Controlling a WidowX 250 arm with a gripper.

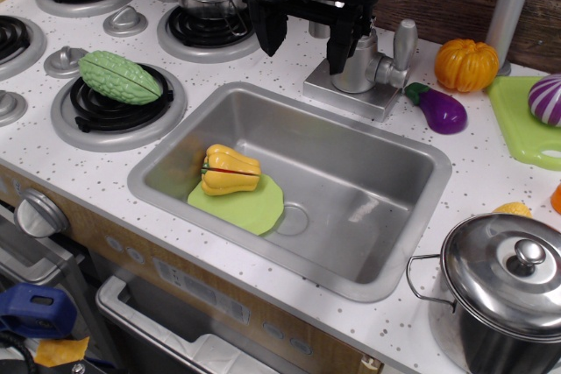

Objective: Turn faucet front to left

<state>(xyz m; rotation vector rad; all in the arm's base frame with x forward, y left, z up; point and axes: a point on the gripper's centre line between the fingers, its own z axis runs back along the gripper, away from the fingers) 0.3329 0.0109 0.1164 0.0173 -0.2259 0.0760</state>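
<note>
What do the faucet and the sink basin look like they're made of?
Faucet: likely plastic with a matte silver-grey finish, going by its soft, dull highlights. Sink basin: appears to be thin brushed metal, with smeared, blurry reflections on its walls and floor.

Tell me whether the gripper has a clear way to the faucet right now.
Probably yes. The gripper hangs open just above and left of the faucet, one finger already close beside its round body. Nothing lies between them; the eggplant sits off to the right, clear of the path.

Beside the brushed matte metal sink (368, 208), the faucet (364, 72) looks dull silver-grey, the eggplant (438, 109) glossy plastic, the pot (504, 291) polished steel.
</note>
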